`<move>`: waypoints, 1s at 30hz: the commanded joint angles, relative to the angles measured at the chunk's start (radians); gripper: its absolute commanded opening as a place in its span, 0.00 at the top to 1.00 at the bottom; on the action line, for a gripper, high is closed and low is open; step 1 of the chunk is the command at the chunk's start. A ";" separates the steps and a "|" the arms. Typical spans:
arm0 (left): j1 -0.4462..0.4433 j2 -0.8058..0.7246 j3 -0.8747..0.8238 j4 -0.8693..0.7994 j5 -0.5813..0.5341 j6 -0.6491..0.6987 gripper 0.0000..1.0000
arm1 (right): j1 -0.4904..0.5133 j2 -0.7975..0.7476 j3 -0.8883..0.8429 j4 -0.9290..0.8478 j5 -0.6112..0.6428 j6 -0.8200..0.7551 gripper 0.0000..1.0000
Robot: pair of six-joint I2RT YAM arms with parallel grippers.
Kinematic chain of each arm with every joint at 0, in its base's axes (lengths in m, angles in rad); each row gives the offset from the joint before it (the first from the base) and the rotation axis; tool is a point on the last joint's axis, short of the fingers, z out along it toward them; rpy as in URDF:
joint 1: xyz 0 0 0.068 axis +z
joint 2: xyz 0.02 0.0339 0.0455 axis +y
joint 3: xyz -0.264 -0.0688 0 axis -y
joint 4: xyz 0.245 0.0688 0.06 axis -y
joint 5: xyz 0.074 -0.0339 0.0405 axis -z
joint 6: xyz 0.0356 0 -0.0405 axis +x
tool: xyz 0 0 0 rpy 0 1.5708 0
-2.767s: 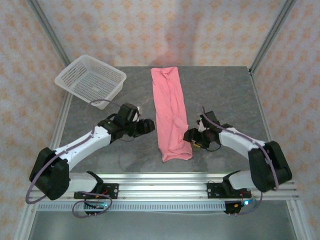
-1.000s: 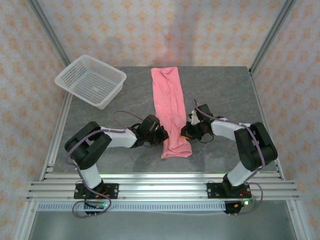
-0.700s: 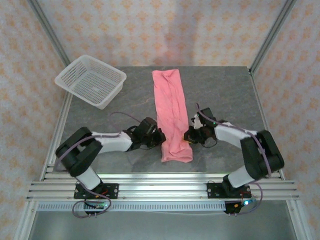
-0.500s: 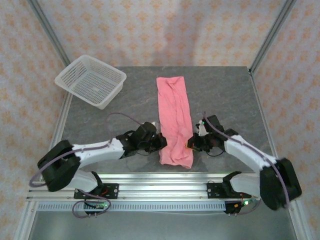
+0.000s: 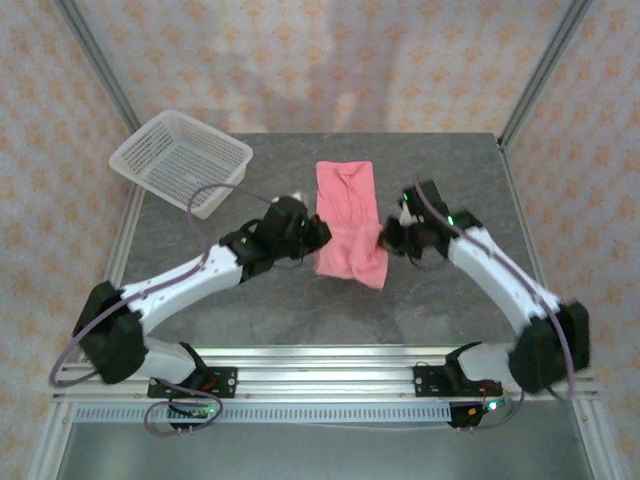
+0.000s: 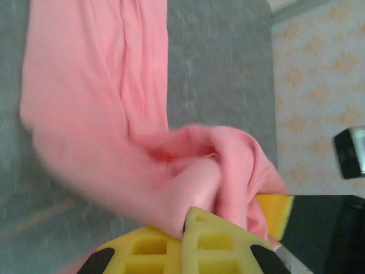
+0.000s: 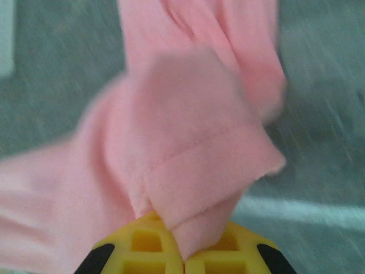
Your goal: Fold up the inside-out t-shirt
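The inside-out t-shirt point(image 5: 348, 215) is a salmon-pink strip folded lengthwise in the middle of the table; its near end is lifted off the table and carried toward the far end. My left gripper point(image 5: 318, 235) is shut on the shirt's near left corner, and pink cloth point(image 6: 188, 171) bunches out from between its yellow fingers point(image 6: 171, 251). My right gripper point(image 5: 386, 240) is shut on the near right corner, where a hemmed flap point(image 7: 199, 165) comes out from between its yellow fingers point(image 7: 228, 254). The far end of the shirt still lies flat on the table.
A white mesh basket point(image 5: 181, 161) stands at the far left of the grey table point(image 5: 460, 180). Metal frame posts rise at the far corners, and an aluminium rail point(image 5: 330, 370) runs along the near edge.
Both grippers closed on the near corners of the shirt, lifted them and moved away from the near edge, so the visible strip has become shorter.
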 commanded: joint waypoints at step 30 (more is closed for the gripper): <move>0.327 0.813 0.814 -0.025 0.204 0.085 0.55 | -0.168 0.814 0.843 -0.098 -0.037 -0.063 0.53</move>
